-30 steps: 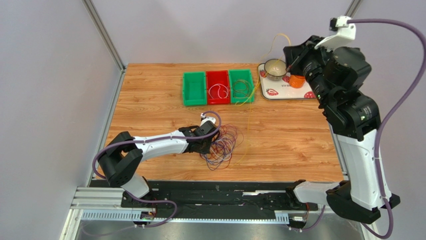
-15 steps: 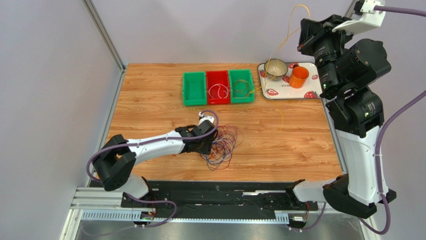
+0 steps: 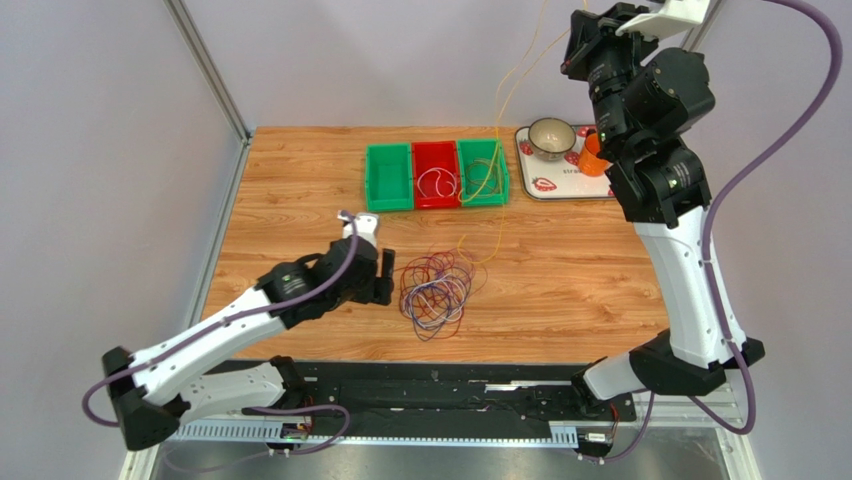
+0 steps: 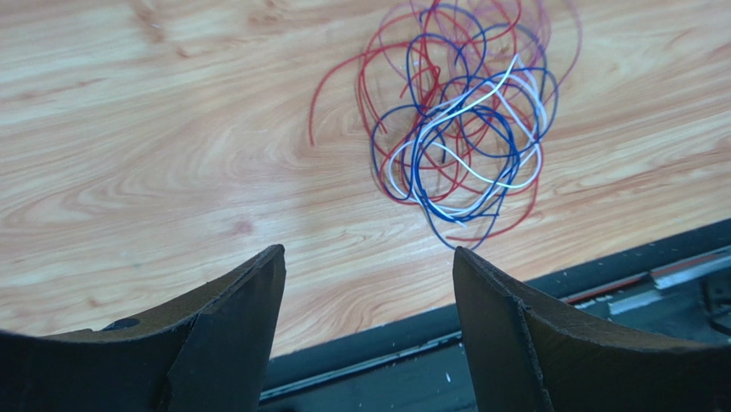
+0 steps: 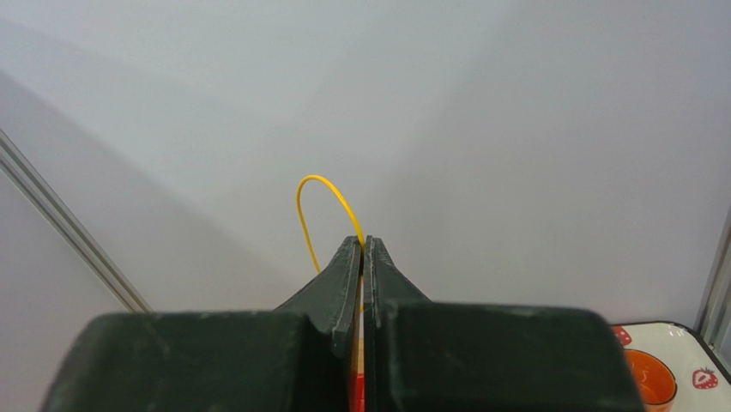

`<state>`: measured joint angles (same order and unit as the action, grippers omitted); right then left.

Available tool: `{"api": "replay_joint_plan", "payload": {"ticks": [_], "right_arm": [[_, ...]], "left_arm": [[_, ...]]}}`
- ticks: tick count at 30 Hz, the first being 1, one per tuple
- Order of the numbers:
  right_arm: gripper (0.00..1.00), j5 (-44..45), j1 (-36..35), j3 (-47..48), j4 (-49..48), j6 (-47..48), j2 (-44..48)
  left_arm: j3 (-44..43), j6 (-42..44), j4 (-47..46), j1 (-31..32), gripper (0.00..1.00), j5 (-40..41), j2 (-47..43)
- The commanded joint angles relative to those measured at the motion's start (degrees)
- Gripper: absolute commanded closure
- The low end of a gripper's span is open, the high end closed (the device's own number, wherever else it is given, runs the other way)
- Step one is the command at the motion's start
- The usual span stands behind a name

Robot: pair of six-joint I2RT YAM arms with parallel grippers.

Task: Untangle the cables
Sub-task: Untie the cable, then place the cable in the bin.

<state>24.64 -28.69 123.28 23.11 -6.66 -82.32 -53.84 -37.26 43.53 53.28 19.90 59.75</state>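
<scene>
At a wood-grain table (image 3: 290, 190), a two-armed robot works through thin wire loops, with a red plastic bin (image 3: 436, 147) sitting between a left green plastic bin (image 3: 389, 150) and a right green plastic bin (image 3: 481, 144). The right gripper (image 5: 364, 249), raised high above and to the right of the red bin, has its jaws pressed together on a thin yellow cable (image 5: 317, 178). The wire arcs above the fingertips and, seen from overhead, hangs down past the green bin on the red bin's right to the table in front of it. The left gripper (image 4: 367, 257) hovers low in front of the red bin and to its left, jaws spread wide with nothing between them. The tangle of red, blue, purple and white cables (image 3: 436, 292) lies on the table directly in front of the red bin — just ahead of the left gripper and apart from it. A white cable loop (image 3: 437, 183) rests inside the red bin.
</scene>
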Motion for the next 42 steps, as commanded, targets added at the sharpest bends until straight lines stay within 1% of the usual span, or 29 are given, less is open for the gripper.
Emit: {"api": "replay_joint_plan", "payload": {"ticks": [1, 2, 3, 5, 7, 9, 10, 13, 15, 18, 19, 22, 26, 29, 36, 42], "right_arm": [[1.00, -0.6, 0.4, 2.0, -7.2, 2.7, -2.4], [1.00, -1.1, 0.3, 2.2, -8.6, 3.4, -2.9], [1.00, -1.4, 0.4, 2.1, -9.4, 3.8, -3.4], [1.00, -2.2, 0.4, 2.1, -12.1, 5.1, -5.0], [1.00, -2.3, 0.4, 2.4, -13.5, 6.1, -7.0], [1.00, -2.3, 0.7, 3.1, -15.7, 6.4, -8.5], [1.00, -2.5, 0.7, 3.5, -16.3, 8.0, -9.2], [1.00, -3.5, 1.5, 5.3, -18.3, 9.0, -12.2], [1.00, -4.1, 2.1, 6.3, -20.4, 9.9, -14.6], [1.00, -4.7, 2.9, 7.9, -22.6, 11.7, -17.8], [1.00, -4.8, 3.1, 8.9, -25.4, 12.4, -18.5], [1.00, -5.2, 3.5, 9.9, -28.1, 14.9, -21.6], [1.00, -6.0, 4.3, 13.6, -28.8, 15.7, -25.2], [1.00, -6.4, 4.8, 14.4, -30.2, 16.1, -26.9], [1.00, -8.1, 6.4, 13.9, -32.4, 14.7, -29.1], [1.00, -11.5, 9.9, 12.9, -32.3, 9.2, -29.6]], "left_arm": [[-5.3, -0.1, 15.1, 0.2, 0.20, 4.4, -10.4], [-5.8, -1.1, 16.8, 0.2, 0.20, 5.9, -11.9], [-6.4, -1.3, 18.1, 0.2, 0.20, 5.8, -14.5], [-9.3, -1.3, 21.5, 0.2, 0.20, 4.9, -16.5], [-10.7, -1.2, 23.9, 0.2, 0.20, 6.0, -19.1], [-9.6, 0.6, 23.6, 0.2, 0.20, 9.6, -22.1], [-8.8, -0.4, 23.8, 0.2, 0.18, 11.1, -23.0], [-7.7, 2.0, 20.3, 0.2, 0.19, 8.8, -26.0], [-7.5, 1.7, 20.7, 0.2, 0.19, 8.9, -26.8], [-7.6, 0.6, 21.2, 0.2, 0.18, 10.1, -27.1], [-7.5, 0.7, 21.2, 0.2, 0.19, 10.0, -27.1], [-7.4, 0.7, 21.2, 0.2, 0.20, 9.8, -26.7], [-7.5, 0.7, 21.3, 0.2, 0.21, 10.1, -25.7], [-7.6, 0.7, 21.3, 0.2, 0.22, 10.2, -25.4], [-7.5, 1.0, 21.2, 0.2, 0.23, 9.6, -25.0], [-7.4, 1.0, 21.2, 0.2, 0.23, 10.1, -24.8]]}}
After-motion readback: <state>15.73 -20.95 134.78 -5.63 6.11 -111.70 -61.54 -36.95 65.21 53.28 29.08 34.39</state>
